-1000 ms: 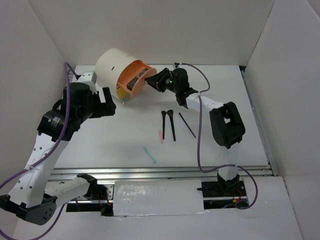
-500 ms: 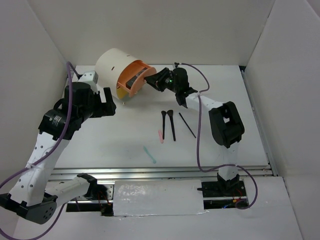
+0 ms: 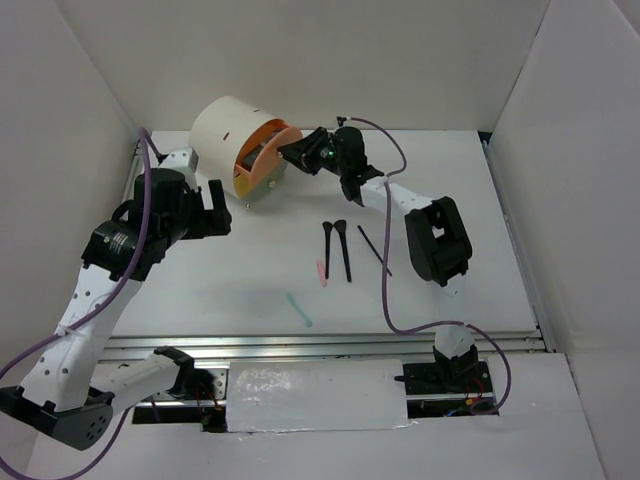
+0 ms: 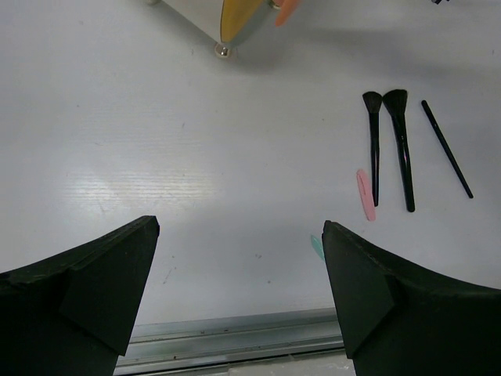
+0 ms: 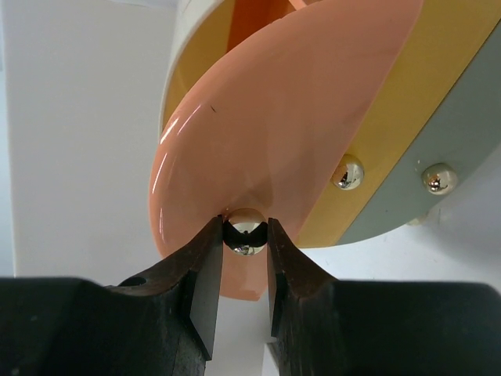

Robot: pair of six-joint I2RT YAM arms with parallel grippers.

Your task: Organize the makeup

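My right gripper [image 5: 245,239] is shut on the silver knob [image 5: 246,229] of the orange drawer front [image 5: 290,117] of the cream cylindrical box [image 3: 222,122]. The drawer stands slightly out, and a dark grey case [image 3: 246,160] shows in its gap. On the table lie two black brushes [image 3: 330,243] [image 3: 344,250], a thin black stick [image 3: 375,250], a pink stick [image 3: 322,271] and a teal stick [image 3: 299,309]. My left gripper [image 4: 239,290] hangs open above the table's left part with nothing between its fingers, well left of the brushes [image 4: 401,149] and the pink stick [image 4: 365,194].
White walls close in the table on the left, back and right. A metal rail [image 3: 330,345] runs along the near edge. The box stands on small silver feet [image 4: 223,51] at the back left.
The right gripper has moved left toward the box with the knob, and the orange drawer has slid most of the way in. The left arm has shifted only slightly.
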